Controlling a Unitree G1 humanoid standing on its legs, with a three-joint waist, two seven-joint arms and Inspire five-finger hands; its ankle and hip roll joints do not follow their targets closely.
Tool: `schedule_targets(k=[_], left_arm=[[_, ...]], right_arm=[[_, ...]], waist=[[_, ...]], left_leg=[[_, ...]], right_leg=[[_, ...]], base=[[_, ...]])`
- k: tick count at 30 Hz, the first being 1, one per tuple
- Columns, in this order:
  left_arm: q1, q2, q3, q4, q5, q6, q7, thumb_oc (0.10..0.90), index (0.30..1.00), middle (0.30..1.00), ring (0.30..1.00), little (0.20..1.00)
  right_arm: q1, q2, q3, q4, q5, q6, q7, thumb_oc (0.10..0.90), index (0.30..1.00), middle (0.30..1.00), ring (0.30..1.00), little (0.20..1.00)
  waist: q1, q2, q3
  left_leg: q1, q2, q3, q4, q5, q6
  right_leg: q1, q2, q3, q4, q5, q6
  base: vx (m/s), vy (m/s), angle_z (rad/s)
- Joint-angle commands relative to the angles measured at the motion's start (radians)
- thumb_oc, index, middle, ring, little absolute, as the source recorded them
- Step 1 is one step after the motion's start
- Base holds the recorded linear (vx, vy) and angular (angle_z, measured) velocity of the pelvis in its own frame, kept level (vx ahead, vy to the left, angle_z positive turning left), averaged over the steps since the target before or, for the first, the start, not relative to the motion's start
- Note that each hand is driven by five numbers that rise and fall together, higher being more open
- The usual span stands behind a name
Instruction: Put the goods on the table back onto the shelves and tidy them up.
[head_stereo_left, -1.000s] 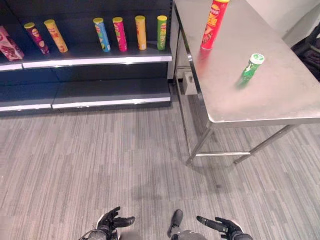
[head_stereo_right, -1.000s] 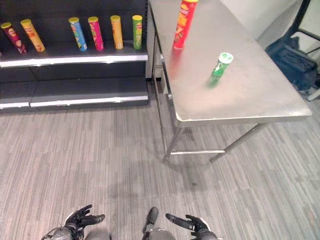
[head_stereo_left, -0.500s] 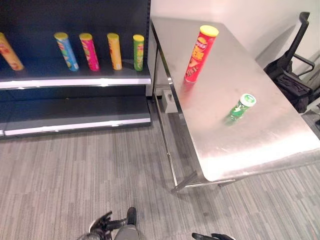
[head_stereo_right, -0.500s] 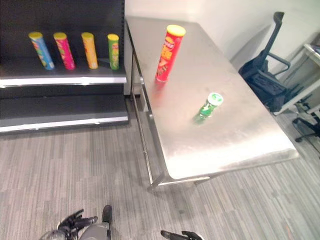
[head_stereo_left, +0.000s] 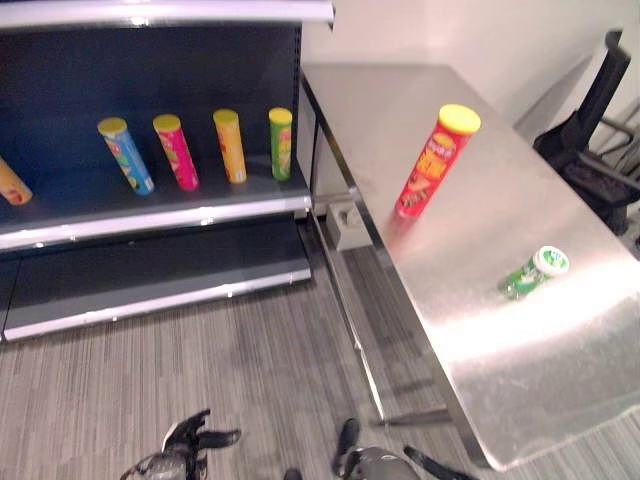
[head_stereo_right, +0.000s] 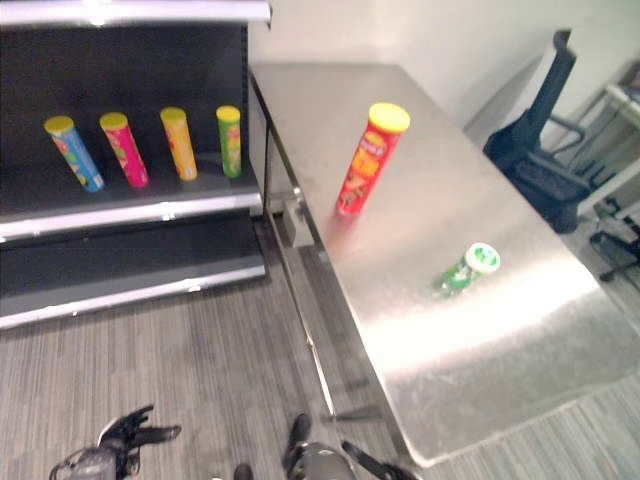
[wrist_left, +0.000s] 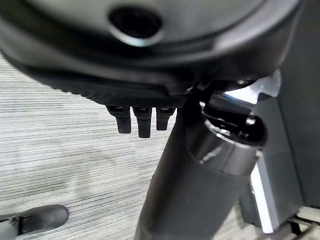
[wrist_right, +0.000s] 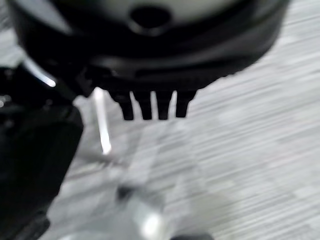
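Goods sit on the big shiny metal table (head_stereo_left: 400, 110), which fills the right side of the scene and runs from near to far. To the left of it stand the dark shelves (head_stereo_left: 150, 222), far across the grey striped floor (head_stereo_left: 200, 340). A black chair (head_stereo_left: 600, 110) stands on the far right, past the table. On the table stands a tall red can (head_stereo_left: 430, 170) with a yellow lid, upright, near the middle. Four more cans stand in a row on one shelf, close to the table end: a blue can (head_stereo_left: 126, 156), a pink can (head_stereo_left: 176, 152), a yellow can (head_stereo_left: 230, 147) and a thin green can (head_stereo_left: 281, 145). They lean a bit different ways and do not touch. One orange can (head_stereo_left: 10, 183) peeks in at the far left edge. A small green can (head_stereo_left: 533, 273) with a white lid is on the table too, nearer and more to the right than the red one, well apart from it. A little grey box (head_stereo_left: 348, 224) is low down between the shelves and the table. The left hand (head_stereo_left: 190, 442) is low and near, over the floor, with its fingers spread wide and nothing in it. The right hand (head_stereo_left: 432, 465) is low and near too, close to the table edge, with its fingers (wrist_right: 150, 107) straight and nothing in it.
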Motion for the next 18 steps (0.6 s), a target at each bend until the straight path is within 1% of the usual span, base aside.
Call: schedule_targets(k=[1, 2, 3, 6, 11, 14, 16, 18], left_arm=[[-0.098, -0.008, 0.019, -0.025, 0.027, -0.034, -0.024, 0.8, 0.9, 0.9, 0.9, 0.9], [-0.083, -0.018, 0.015, -0.019, 0.048, -0.034, -0.031, 0.8, 0.9, 0.9, 0.9, 0.9], [-0.079, -0.019, 0.014, -0.019, 0.048, -0.032, -0.033, 0.8, 0.9, 0.9, 0.9, 0.9], [-0.074, -0.023, 0.016, -0.019, 0.051, -0.032, -0.034, 0.8, 0.9, 0.9, 0.9, 0.9], [-0.069, -0.031, 0.013, -0.011, 0.056, -0.033, -0.037, 0.8, 0.9, 0.9, 0.9, 0.9], [-0.075, -0.027, 0.007, -0.017, 0.062, -0.032, -0.035, 0.8, 0.9, 0.9, 0.9, 0.9], [-0.081, -0.024, 0.008, -0.014, 0.063, -0.032, -0.033, 0.8, 0.9, 0.9, 0.9, 0.9], [-0.083, -0.019, 0.01, -0.016, 0.066, -0.032, -0.035, 0.8, 0.9, 0.9, 0.9, 0.9]], right_arm=[[-0.025, -0.082, -0.003, 0.008, 0.03, -0.002, -0.03, 0.8, 0.9, 0.9, 0.9, 0.9], [-0.005, -0.097, -0.028, 0.023, 0.04, -0.004, -0.029, 0.8, 0.9, 0.9, 0.9, 0.9], [0.001, -0.098, -0.031, 0.023, 0.041, -0.004, -0.028, 0.8, 0.9, 0.9, 0.9, 0.9], [0.006, -0.099, -0.034, 0.026, 0.042, -0.004, -0.026, 0.8, 0.9, 0.9, 0.9, 0.9], [0.008, -0.091, -0.015, 0.018, 0.035, -0.005, -0.016, 0.8, 0.9, 0.9, 0.9, 0.9], [0.0, -0.091, -0.011, 0.011, 0.029, -0.004, -0.02, 0.8, 0.9, 0.9, 0.9, 0.9], [0.003, -0.105, -0.04, 0.006, 0.047, -0.009, -0.031, 0.8, 0.9, 0.9, 0.9, 0.9], [0.013, -0.145, -0.117, 0.004, 0.092, -0.016, -0.053, 0.8, 0.9, 0.9, 0.9, 0.9]], waist=[[-0.017, 0.049, 0.047], [-0.027, 0.05, 0.033], [-0.028, 0.051, 0.029], [-0.033, 0.052, 0.023], [-0.04, 0.055, 0.013], [-0.047, 0.063, 0.009], [-0.055, 0.068, 0.006], [-0.065, 0.074, 0.006]], left_leg=[[-0.134, 0.184, 0.012, -0.161, 0.156, -0.046], [-0.12, 0.192, 0.019, -0.161, 0.149, -0.053], [-0.115, 0.195, 0.021, -0.161, 0.147, -0.055], [-0.111, 0.199, 0.024, -0.161, 0.145, -0.058], [-0.088, 0.201, 0.025, -0.161, 0.137, -0.061], [-0.079, 0.203, 0.032, -0.161, 0.135, -0.062], [-0.076, 0.204, 0.037, -0.161, 0.133, -0.063], [-0.065, 0.203, 0.04, -0.161, 0.128, -0.064]], right_leg=[[0.16, -0.063, 0.031, -0.122, -0.05, 0.286], [0.19, -0.051, 0.035, -0.161, -0.044, 0.288], [0.196, -0.047, 0.039, -0.167, -0.046, 0.288], [0.197, -0.043, 0.045, -0.17, -0.049, 0.286], [0.209, -0.032, 0.076, -0.17, -0.059, 0.282], [0.213, -0.029, 0.085, -0.17, -0.062, 0.28], [0.215, -0.029, 0.089, -0.17, -0.064, 0.28], [0.225, -0.028, 0.093, -0.17, -0.067, 0.28]], base=[[0.11, -0.052, -0.32], [0.11, -0.051, -0.32], [0.1, -0.051, -0.54], [0.06, -0.029, -0.29], [0.08, -0.019, -0.29], [0.08, -0.016, -0.22], [0.06, 0.007, -0.19], [0.07, 0.013, 0.02]])
